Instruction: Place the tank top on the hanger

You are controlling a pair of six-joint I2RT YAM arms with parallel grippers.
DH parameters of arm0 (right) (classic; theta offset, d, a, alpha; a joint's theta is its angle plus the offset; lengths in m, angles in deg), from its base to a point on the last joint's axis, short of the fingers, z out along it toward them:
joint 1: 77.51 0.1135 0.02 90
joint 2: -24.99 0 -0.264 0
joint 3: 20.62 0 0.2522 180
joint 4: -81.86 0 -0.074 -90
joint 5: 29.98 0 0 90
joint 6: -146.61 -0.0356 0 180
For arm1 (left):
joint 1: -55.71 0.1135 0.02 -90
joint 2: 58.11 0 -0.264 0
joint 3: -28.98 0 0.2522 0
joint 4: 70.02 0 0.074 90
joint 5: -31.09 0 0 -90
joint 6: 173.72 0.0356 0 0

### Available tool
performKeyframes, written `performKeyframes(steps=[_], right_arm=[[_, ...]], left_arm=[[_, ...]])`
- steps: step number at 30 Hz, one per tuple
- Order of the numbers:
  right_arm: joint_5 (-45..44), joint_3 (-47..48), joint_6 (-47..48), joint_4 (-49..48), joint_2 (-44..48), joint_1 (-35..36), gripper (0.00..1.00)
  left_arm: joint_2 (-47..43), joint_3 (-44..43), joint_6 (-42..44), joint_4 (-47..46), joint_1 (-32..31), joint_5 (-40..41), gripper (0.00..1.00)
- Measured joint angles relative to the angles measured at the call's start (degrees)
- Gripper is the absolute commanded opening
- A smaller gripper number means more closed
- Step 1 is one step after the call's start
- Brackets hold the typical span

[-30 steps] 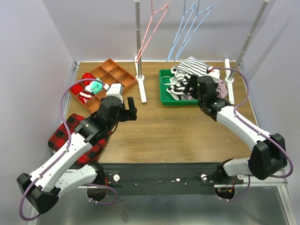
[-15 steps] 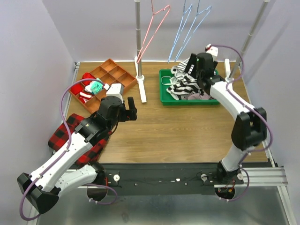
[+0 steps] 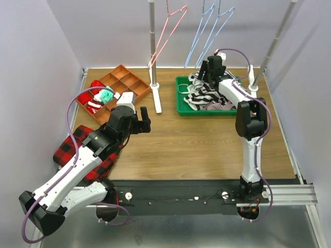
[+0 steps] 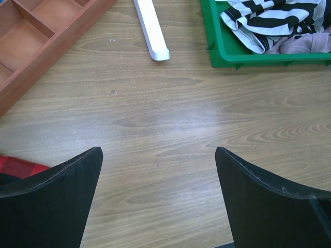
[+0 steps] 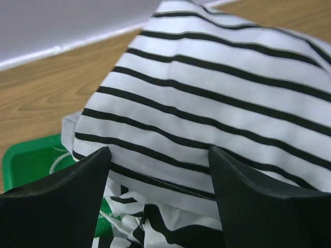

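The tank top [image 5: 217,88], white with thin dark stripes, lies on top of the clothes heap at the back of the green tray [image 3: 207,112]. My right gripper [image 5: 158,155] is open and hangs just above it, one finger on each side of its hem, holding nothing. In the top view the right gripper [image 3: 208,68] covers most of the tank top. The pink-red hanger [image 3: 167,36] hangs bare from the rail at the back, left of the tray. My left gripper [image 3: 144,121] is open and empty over bare wood [image 4: 158,152].
A bold black-and-white garment [image 3: 204,95] and a mauve one [image 3: 220,106] fill the tray. Two light blue hangers [image 3: 207,31] hang beside the pink one. A rack post [image 3: 153,51] with a white foot [image 4: 151,31], an orange compartment box [image 3: 124,82] and red plaid cloth [image 3: 67,150] stand left.
My right arm has stretched out and swung from the tray's right front to its back, and the gripper now hangs over the tank top. The left arm has not moved.
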Motion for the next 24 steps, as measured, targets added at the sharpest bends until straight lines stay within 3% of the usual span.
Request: performKeyframes(steps=[2,5,6,9,24], right_arm=[[0.26,-1.77,-1.01,0.33,-0.07,0.02,0.70],[0.68,-8.96,-2.32,-1.90,3.17,0.02,0.48],[0.66,-14.40,-3.02,-3.87,6.25,0.02,0.30],[0.26,-21.20,-2.97,-5.09,11.98,0.02,0.07],[-3.48,-15.30,-0.42,-5.62,14.34,0.02,0.01]], left_arm=[[-0.02,0.04,0.00,0.00,0.04,0.00,0.99],[-0.02,0.07,0.00,0.00,0.13,0.00,0.99],[-0.02,0.07,0.00,0.00,0.22,0.00,0.99],[0.00,0.13,0.00,0.00,0.26,0.00,0.99],[0.00,0.24,0.00,0.00,0.33,0.00,0.99]])
